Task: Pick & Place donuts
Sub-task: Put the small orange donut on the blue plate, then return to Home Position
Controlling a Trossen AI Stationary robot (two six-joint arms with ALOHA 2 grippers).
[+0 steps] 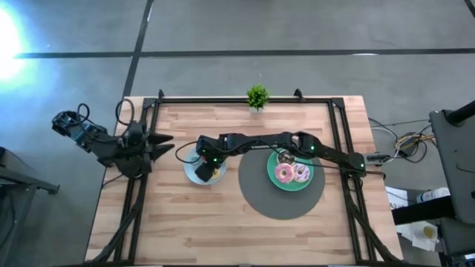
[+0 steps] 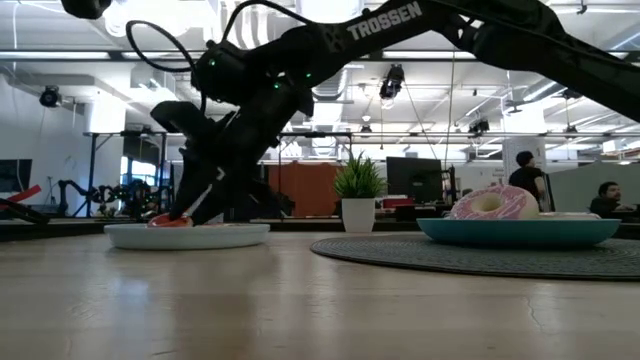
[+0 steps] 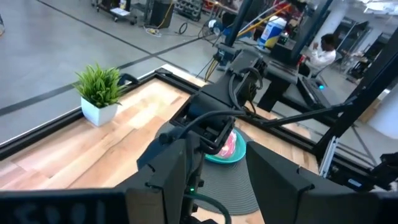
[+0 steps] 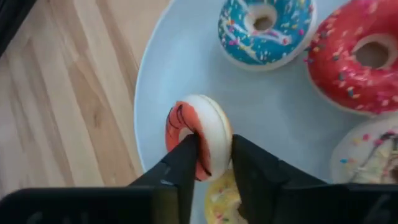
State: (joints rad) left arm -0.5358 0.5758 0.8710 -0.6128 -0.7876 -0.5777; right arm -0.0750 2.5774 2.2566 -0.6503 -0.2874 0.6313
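- Orange mini donut stands on edge between the right pincer fingers, clenched on it over the pale-blue plate.
- Teal plate on the counter lies toward the right arm's base.
- Left pincer waits nearby, released.

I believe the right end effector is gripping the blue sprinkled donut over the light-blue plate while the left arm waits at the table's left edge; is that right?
Not quite. The right end effector is gripping the orange-and-white donut, as the right wrist view shows; the blue sprinkled donut lies untouched farther along the light-blue plate. The rest holds: the left end effector waits at the table's left edge.
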